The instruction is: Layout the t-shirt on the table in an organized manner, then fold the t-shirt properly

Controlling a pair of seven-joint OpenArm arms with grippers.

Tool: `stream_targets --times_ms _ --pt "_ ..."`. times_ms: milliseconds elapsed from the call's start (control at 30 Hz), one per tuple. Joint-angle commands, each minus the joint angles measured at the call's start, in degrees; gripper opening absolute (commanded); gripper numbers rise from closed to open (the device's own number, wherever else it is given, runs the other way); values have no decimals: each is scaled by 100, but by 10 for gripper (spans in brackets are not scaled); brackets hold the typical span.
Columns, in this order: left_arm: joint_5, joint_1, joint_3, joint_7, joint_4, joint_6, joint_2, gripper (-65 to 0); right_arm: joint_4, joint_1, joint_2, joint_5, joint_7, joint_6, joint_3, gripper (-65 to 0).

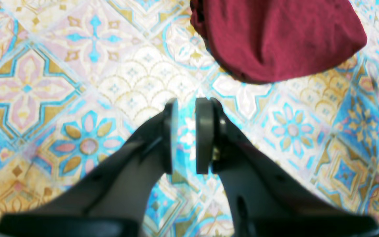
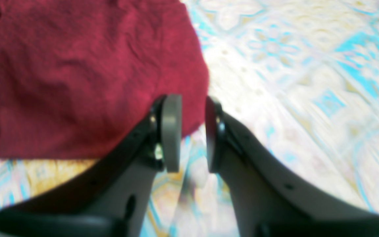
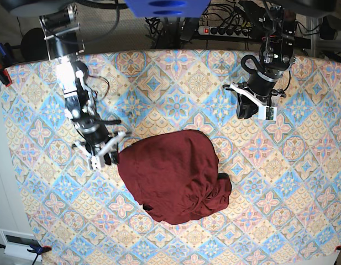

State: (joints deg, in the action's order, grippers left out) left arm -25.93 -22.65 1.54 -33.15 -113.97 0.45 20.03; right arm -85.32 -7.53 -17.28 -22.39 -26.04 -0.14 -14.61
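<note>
T-shirt point(image 3: 173, 175) lies bunched in a rounded heap mid-worktop point(image 3: 281, 182). Right gripper point(image 2: 192, 131) sits at its edge, jaws narrowly parted, holding nothing. Left gripper point(image 1: 186, 135) is well clear of the fabric, jaws narrowly parted, empty.

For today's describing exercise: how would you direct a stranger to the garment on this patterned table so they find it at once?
Start at the wide table covered in pastel blue, pink and cream diamond tiles. Near its middle lies a bunched, plain dark maroon knit t-shirt, close beside the right gripper. It is the only unpatterned, solid-coloured thing on the cloth.
</note>
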Motion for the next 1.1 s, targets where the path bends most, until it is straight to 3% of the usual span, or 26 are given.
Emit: stream_targets --times_ms 0,300,433,533,700,967,1067 --pt "-31 19 35 137 -97 -14 85 -552 97 -298 -35 -24 112 10 -73 -512" --pt "-31 19 35 137 -88 -14 85 -552 1618 -1854 71 -24 121 27 -688 -399" --pt "-31 19 44 137 -88 -14 85 -552 2119 -2188 115 -24 112 687 -680 -360" --pt "-31 19 44 137 -88 -14 76 -552 2444 -2232 132 -24 112 933 -680 -349" --pt "-31 19 44 137 -88 -14 67 -552 2866 -2232 255 -24 130 1109 -680 -349" --pt "-40 19 26 137 -88 -14 67 -552 3411 -2232 493 -7 173 1118 -688 -354" --pt "-40 19 26 137 -88 -14 58 -552 3393 -2223 493 -7 173 1118 -662 -437"
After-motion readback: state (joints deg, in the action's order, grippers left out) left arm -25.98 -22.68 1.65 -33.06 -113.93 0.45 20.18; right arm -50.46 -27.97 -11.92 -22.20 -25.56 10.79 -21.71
